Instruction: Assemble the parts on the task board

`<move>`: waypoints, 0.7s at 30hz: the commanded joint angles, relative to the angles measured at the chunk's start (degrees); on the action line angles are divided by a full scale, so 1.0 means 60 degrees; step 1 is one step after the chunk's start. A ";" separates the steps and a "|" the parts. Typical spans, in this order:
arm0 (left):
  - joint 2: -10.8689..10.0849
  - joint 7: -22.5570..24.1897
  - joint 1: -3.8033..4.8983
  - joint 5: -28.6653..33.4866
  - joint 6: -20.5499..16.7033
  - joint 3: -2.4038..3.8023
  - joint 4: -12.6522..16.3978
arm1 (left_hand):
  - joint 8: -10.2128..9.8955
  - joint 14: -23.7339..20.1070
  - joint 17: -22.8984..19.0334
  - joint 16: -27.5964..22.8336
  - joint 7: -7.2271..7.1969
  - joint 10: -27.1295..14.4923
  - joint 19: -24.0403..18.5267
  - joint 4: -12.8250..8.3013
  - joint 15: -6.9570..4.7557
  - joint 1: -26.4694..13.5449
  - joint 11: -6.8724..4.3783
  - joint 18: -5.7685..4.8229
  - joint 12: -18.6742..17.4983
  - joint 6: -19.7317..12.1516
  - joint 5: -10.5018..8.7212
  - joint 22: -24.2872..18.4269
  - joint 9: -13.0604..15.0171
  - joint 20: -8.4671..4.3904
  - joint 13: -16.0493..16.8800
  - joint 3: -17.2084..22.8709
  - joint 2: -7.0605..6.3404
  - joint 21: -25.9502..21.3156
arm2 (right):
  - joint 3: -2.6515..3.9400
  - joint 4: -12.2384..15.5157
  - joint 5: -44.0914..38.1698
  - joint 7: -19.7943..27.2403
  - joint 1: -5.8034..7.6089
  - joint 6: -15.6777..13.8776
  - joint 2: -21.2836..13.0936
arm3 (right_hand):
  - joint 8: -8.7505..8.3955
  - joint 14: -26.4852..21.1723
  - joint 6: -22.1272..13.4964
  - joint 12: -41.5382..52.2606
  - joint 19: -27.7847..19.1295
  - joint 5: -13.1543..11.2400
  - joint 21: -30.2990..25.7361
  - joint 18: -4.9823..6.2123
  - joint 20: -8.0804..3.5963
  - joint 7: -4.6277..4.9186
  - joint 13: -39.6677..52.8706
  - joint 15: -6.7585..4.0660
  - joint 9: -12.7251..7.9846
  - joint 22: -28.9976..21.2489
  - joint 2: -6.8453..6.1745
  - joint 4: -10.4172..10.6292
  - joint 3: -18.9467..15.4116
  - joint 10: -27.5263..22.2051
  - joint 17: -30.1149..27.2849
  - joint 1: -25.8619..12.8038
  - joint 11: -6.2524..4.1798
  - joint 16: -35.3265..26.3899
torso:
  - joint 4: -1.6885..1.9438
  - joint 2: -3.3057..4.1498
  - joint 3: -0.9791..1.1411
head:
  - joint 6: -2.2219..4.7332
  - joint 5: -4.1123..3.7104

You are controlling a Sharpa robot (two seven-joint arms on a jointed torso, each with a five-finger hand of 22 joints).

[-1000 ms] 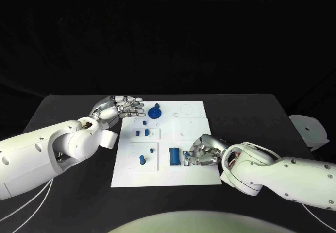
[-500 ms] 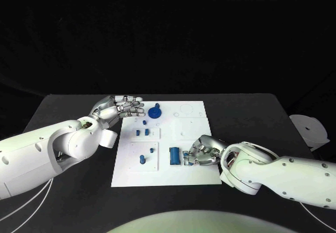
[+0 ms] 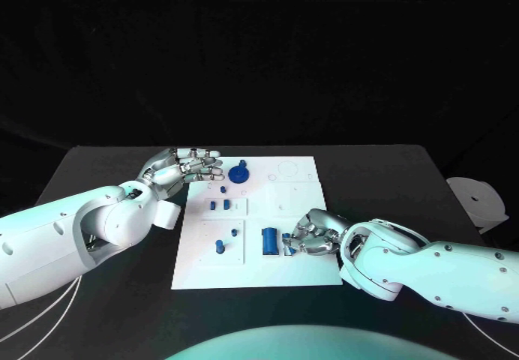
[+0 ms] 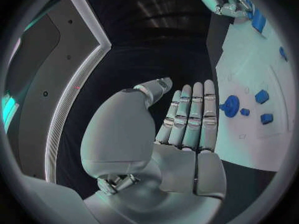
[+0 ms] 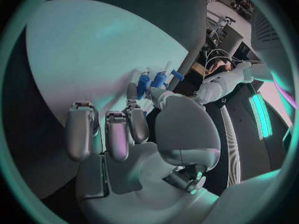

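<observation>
While blue parts point(image 3: 268, 240) dot the task board point(image 3: 292, 270), the right hand moves slightly.

Blue parts point(image 3: 269, 240), white task board point(image 3: 292, 270)

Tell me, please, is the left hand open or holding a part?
Open: the left hand has straight fingers with nothing in them, beside the board.

Head camera high, looking down, wrist fisheyes close behind each palm, all sharing the task board point(image 3: 259, 225)
</observation>
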 commanded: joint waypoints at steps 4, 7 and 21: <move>0.0027 0.0014 0.0001 -0.0052 0.0189 0.0005 0.0008 | -0.0043 -0.0042 0.0009 -0.0036 0.0175 -0.0072 0.0046 0.0006 0.0002 0.0015 -0.0002 0.0087 0.0027 -0.0078 0.0024 -0.0008 -0.0015 0.0028 0.0009 0.0036 0.0089 -0.0034 | -0.0001 0.0022 -0.0196 0.0024 -0.0012 0.0022 0.0026 | 0.0046 0.0805 0.0018 0.0049 0.0242 0.0063 0.0048 -0.0132 -0.0041 0.0065 0.0766 -0.0016 -0.0013 0.1905 -0.0032 0.0179 -0.0394 0.0076 0.1491 -0.0371 -0.0032 0.0031 | -0.0017 -0.0002 0.0003 | -0.0012 0.0017; 0.0027 0.0010 0.0001 -0.0052 0.0192 0.0005 0.0009 | -0.0043 -0.0042 0.0009 -0.0036 0.0175 -0.0072 0.0046 0.0006 0.0002 0.0015 -0.0002 0.0087 0.0027 -0.0078 0.0024 -0.0008 -0.0015 0.0028 0.0009 0.0036 0.0089 -0.0034 | -0.0001 0.0023 -0.0216 0.0029 -0.0012 0.0029 0.0020 | 0.0055 0.0804 0.0017 0.0056 0.0243 -0.0023 0.0052 -0.0132 -0.0046 0.0055 0.0778 -0.0022 -0.0016 0.1906 -0.0024 0.0183 -0.0579 0.0080 0.1492 -0.0504 -0.0038 0.0031 | -0.0015 -0.0004 0.0004 | -0.0011 0.0019; 0.0032 -0.0003 0.0000 -0.0053 0.0201 0.0004 -0.0012 | -0.0043 -0.0046 0.0013 -0.0037 0.0175 -0.0080 0.0050 0.0010 0.0004 0.0010 0.0000 0.0087 0.0033 -0.0081 0.0025 -0.0016 -0.0016 0.0030 0.0008 0.0036 0.0092 -0.0046 | -0.0001 0.0089 -0.0316 0.0105 -0.0011 0.0219 -0.0171 | 0.0112 0.0807 0.0002 0.0105 0.0243 -0.0371 0.0058 -0.0133 -0.0068 0.0026 0.0839 -0.0048 -0.0011 0.1908 -0.0081 -0.0013 -0.0882 0.0106 0.1505 0.0076 -0.0065 0.0035 | -0.0019 -0.0010 0.0011 | -0.0019 0.0042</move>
